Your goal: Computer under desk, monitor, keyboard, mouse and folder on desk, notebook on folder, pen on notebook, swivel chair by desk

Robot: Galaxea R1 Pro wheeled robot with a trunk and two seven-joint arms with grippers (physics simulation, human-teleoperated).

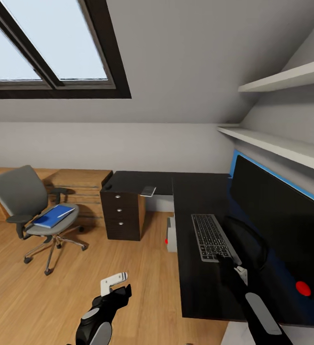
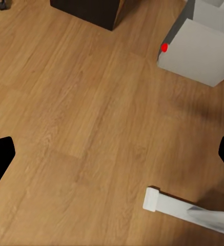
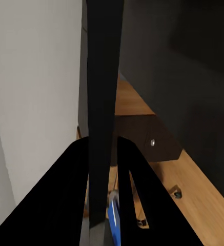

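Keyboard (image 1: 211, 237) held above the black tabletop (image 1: 195, 282), long axis running away from the robot, beside the wide monitor (image 1: 281, 220). Right tool (image 1: 225, 261) at its near end, seemingly pinching the thin silvery edge, fingers pressed close. Left tool (image 2: 112, 154) spread wide over wood floor. Blue folder (image 1: 53, 216) on the swivel chair (image 1: 30, 211). Grey computer (image 1: 171, 235) under the tabletop.

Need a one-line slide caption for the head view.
Right gripper at the slim dark-grey keyboard held above the long black desk; bright-blue folder on the grey swivel chair.
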